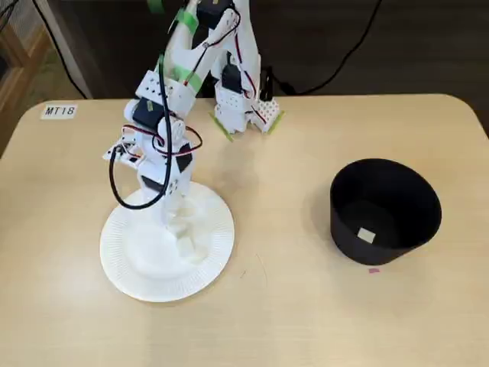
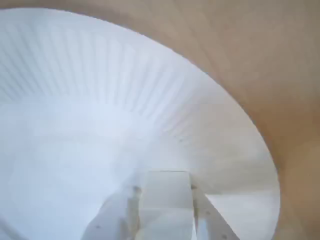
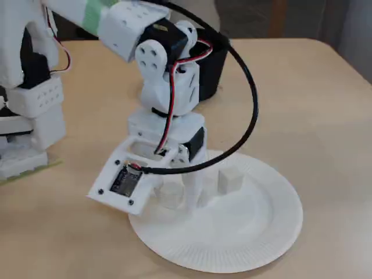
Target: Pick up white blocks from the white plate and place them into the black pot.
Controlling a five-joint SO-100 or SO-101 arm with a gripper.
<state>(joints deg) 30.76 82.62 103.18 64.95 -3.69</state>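
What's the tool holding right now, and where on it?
A white block sits between the tool's fingers over the white plate, flanked on opposite side faces; a firm clamp cannot be confirmed.

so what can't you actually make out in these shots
- Whether the gripper grips the block: the wrist view is blurred and cut off at the bottom edge.
- How many blocks lie on the plate: the arm hides part of it in both fixed views.
- All of the pot's floor: the near wall hides part of it; one block shows inside.
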